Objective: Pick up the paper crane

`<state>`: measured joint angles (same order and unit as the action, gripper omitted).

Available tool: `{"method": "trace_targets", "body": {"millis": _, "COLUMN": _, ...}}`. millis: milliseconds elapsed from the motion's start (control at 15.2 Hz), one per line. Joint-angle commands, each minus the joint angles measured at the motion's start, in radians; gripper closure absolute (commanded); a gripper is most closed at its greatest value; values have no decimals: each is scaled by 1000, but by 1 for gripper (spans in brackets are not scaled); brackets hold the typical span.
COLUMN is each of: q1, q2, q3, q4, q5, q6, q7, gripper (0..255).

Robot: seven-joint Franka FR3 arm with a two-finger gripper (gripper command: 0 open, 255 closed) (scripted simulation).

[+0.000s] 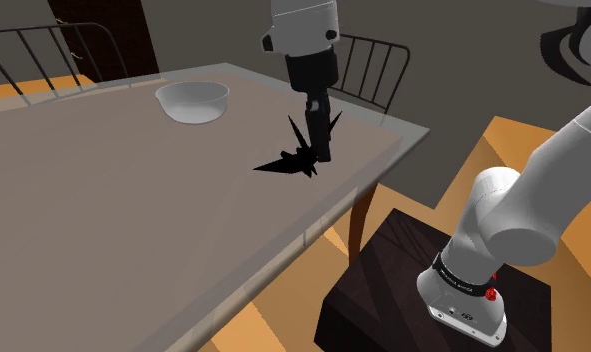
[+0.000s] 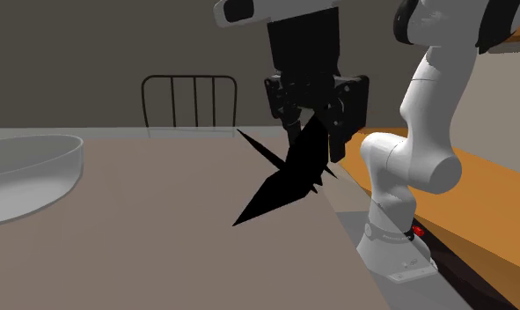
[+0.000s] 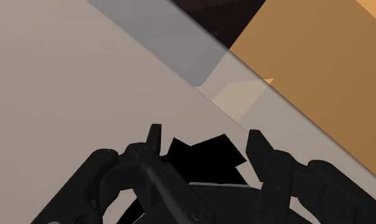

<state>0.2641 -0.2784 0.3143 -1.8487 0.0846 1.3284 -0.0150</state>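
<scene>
Reaching down from above, the end effector [image 2: 315,141] stands at the paper crane [image 1: 288,160], which sits on the desk [image 1: 103,200] well apart from the bowl [image 1: 193,102], out toward the desk corner on the side of the bowl that faces the stand [image 1: 383,270]; the approach is near vertical, probably because the crane spreads low and wide and only its middle offers anything to pinch. The fingers [image 3: 156,140] are partway apart with the crane's body in the gap between them; in the wrist view both inner faces seem to stand clear of it, so I judge the end effector still open around the crane, though black against black makes the contact hard to read. One wing tip reaches down and toward the bowl's side to the desk surface, so the crane looks neither gripped nor raised yet; the lift itself appears to remain. The crane is drawn flat black, with no folds or shading legible; its outline is all sharp points, with one long wing sweeping low, a thin spike rising toward the bowl's side, and shorter tips beside the end effector. Being thin and angular, it may twist or slip in the grip; a slow, straight rise would suit it.
</scene>
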Motion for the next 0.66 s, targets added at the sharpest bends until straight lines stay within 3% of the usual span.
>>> {"method": "trace_targets", "body": {"millis": 0, "q1": -2, "q2": 9, "q3": -1, "q4": 33, "q5": -3, "q6": -25, "q7": 0, "gripper": 255}}
{"method": "trace_targets", "body": {"millis": 594, "q1": -4, "q2": 42, "q3": 0, "q4": 165, "q5": -10, "q6": -124, "q7": 9, "gripper": 255}}
